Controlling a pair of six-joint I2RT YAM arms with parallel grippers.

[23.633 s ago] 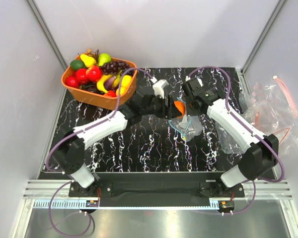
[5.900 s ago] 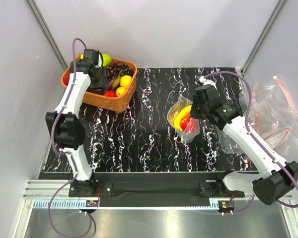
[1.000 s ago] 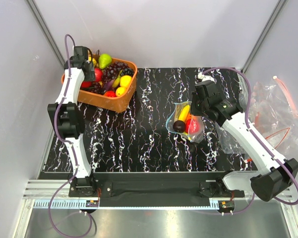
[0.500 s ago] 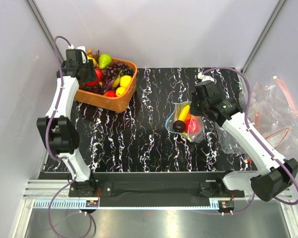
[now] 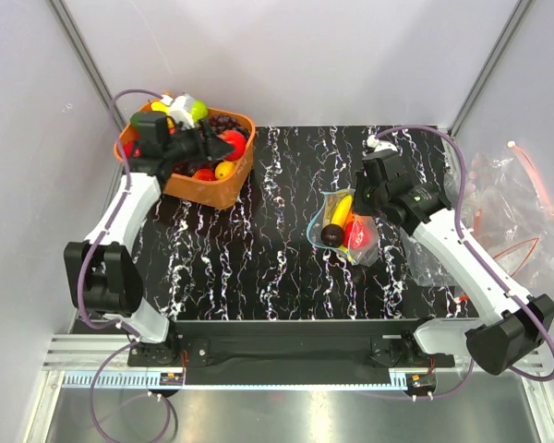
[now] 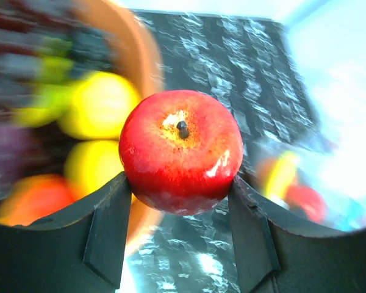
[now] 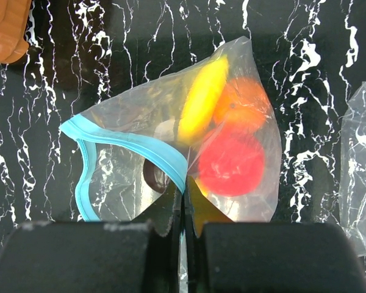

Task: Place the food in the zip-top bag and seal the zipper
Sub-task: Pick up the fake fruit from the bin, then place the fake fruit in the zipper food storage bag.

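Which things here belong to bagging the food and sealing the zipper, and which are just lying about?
Job: red apple; zip-top bag; its blue zipper; banana, orange and red fruit inside.
Lying about: grape bunch; green pear; spare clear bags.

One zip-top bag (image 7: 128, 119) holds at least five fruits: one banana (image 7: 201, 101), one orange (image 7: 247, 101), one red ball (image 7: 232, 165), one dark piece (image 7: 154, 175) (half hidden), one more yellow piece. Elsewhere: one red apple (image 6: 181, 151), one basket (image 5: 203, 189).
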